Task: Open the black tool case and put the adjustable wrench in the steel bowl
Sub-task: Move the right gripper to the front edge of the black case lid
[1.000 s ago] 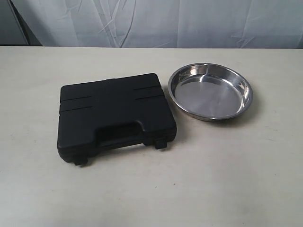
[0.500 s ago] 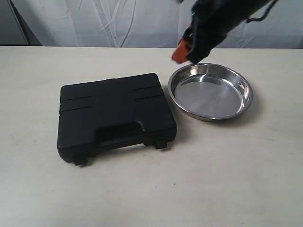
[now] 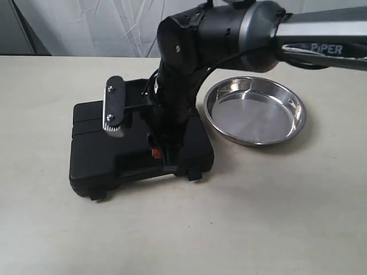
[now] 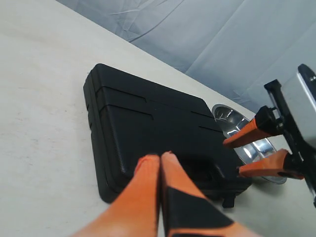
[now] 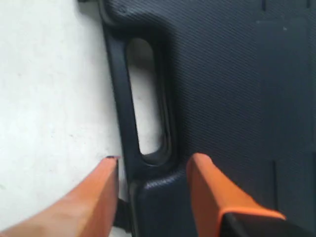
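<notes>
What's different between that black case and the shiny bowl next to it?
The black tool case is rectangular and matte black; the steel bowl is round and mirror-shiny. The case is shut, its inside hidden; the bowl lies open and empty. The right gripper is open at the case's handle; no gripper is at the bowl. Both lie flat on the pale table.

The black tool case [image 3: 92,160] lies flat on the bench [image 3: 258,217], ribbed lid up and apparently shut, with its handle and two small latches along the near edge. Just beside it, to the right in the exterior view, the shiny steel bowl [image 3: 255,112] sits upright, its flat bottom bare.
</notes>
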